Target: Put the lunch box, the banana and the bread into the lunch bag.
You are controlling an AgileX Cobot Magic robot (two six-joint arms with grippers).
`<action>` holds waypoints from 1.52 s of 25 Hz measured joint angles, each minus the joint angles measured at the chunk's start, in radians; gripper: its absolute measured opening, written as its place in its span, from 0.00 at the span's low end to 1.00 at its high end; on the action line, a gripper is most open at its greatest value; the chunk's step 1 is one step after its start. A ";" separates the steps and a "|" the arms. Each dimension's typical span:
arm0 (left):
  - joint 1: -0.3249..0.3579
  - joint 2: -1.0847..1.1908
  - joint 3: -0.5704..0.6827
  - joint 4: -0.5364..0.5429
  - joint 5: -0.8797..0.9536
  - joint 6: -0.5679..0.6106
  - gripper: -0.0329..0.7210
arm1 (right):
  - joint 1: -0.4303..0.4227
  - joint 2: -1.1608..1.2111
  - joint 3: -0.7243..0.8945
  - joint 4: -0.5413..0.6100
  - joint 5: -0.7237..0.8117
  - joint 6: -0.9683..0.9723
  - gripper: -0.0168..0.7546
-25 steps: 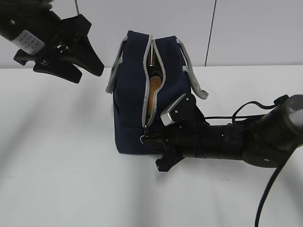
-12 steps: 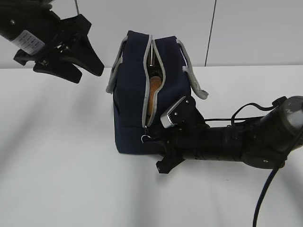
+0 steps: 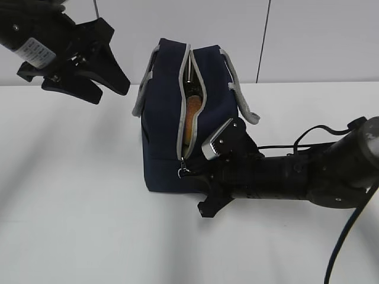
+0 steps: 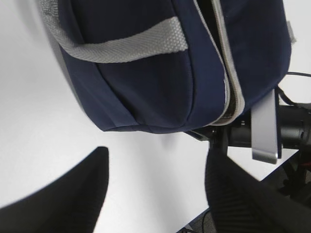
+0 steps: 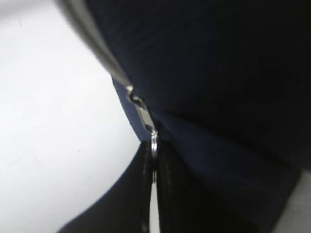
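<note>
The navy lunch bag stands upright mid-table, its grey-trimmed zipper parted down the front. Through the gap shows the golden-brown bread. The banana and the lunch box are hidden. My right gripper lies low along the table at the bag's front corner, shut on the metal ring pull at the bottom of the zipper. In the right wrist view the ring sits pinched between that gripper's two dark fingers. My left gripper hangs open in the air up and to the left of the bag, holding nothing, with bare table between its fingers.
Grey strap handles droop over both sides of the bag. The right arm's body and cable stretch across the table to the right of the bag. White table lies to the left and in front.
The right gripper's fingers have shut onto the ring pull, and the ring now sits drawn up against them. The left arm has not moved.
</note>
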 joint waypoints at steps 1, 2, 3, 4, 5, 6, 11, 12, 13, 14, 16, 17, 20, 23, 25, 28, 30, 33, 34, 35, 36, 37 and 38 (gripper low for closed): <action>0.000 0.000 0.000 0.000 0.000 0.000 0.62 | 0.000 -0.011 0.002 -0.004 0.008 0.002 0.00; 0.000 0.000 0.000 0.000 0.000 0.000 0.62 | 0.000 -0.020 0.004 -0.011 0.016 0.001 0.00; 0.000 0.000 0.000 0.000 0.000 0.000 0.62 | 0.000 -0.028 0.006 -0.015 0.020 0.001 0.00; 0.000 0.000 0.000 0.000 0.000 0.000 0.62 | 0.000 -0.032 0.010 -0.023 0.020 0.004 0.00; 0.000 0.000 0.000 0.000 0.000 0.000 0.62 | 0.000 -0.035 0.011 -0.036 0.020 0.013 0.00; 0.000 0.000 0.000 0.000 -0.001 0.000 0.62 | 0.000 -0.035 0.011 -0.053 0.022 0.023 0.00; 0.000 0.000 0.000 -0.001 -0.001 0.000 0.62 | 0.000 -0.037 0.011 -0.122 0.022 0.067 0.00; 0.000 0.000 0.000 -0.001 -0.001 0.000 0.62 | 0.000 -0.042 0.012 -0.131 0.022 0.073 0.00; 0.000 0.000 0.000 -0.001 -0.001 0.000 0.62 | 0.000 -0.048 0.012 -0.142 0.022 0.077 0.00; 0.000 0.000 0.000 -0.001 -0.001 0.000 0.62 | 0.000 -0.061 0.012 -0.152 0.022 0.081 0.00; 0.000 0.000 0.000 -0.001 -0.001 0.000 0.62 | 0.000 -0.084 0.012 -0.175 0.019 0.083 0.00; 0.000 0.000 0.000 -0.001 -0.001 0.000 0.62 | 0.000 -0.092 0.012 -0.186 0.016 0.085 0.00; 0.000 0.000 0.000 -0.001 -0.001 0.000 0.62 | 0.000 -0.108 0.012 -0.211 0.008 0.085 0.00; 0.000 0.000 0.000 -0.001 -0.001 0.000 0.62 | -0.007 -0.118 0.012 -0.224 0.006 0.092 0.00; 0.000 0.000 0.000 -0.001 -0.001 0.000 0.62 | -0.011 -0.134 0.015 -0.231 0.006 0.098 0.00; 0.000 0.000 0.000 -0.001 -0.001 0.000 0.62 | -0.019 -0.170 0.015 -0.235 0.004 0.104 0.00; 0.000 0.000 0.000 -0.001 -0.001 0.000 0.62 | -0.019 -0.189 0.015 -0.235 0.002 0.106 0.00; 0.000 0.000 0.000 -0.001 -0.001 0.000 0.62 | -0.019 -0.207 0.015 -0.244 -0.002 0.118 0.00; 0.000 0.000 0.000 -0.001 -0.001 0.000 0.62 | -0.019 -0.211 0.015 -0.256 -0.002 0.130 0.00; 0.000 0.000 0.000 -0.001 -0.001 0.000 0.62 | -0.019 -0.215 0.008 -0.272 -0.002 0.150 0.00; 0.000 0.000 0.000 -0.001 -0.001 0.000 0.62 | -0.024 -0.217 -0.002 -0.302 -0.002 0.182 0.00; 0.000 0.000 0.000 -0.001 -0.001 0.000 0.62 | -0.029 -0.219 -0.013 -0.341 -0.002 0.214 0.00; 0.000 0.000 0.000 -0.001 -0.001 0.000 0.62 | -0.033 -0.221 -0.029 -0.375 -0.009 0.256 0.00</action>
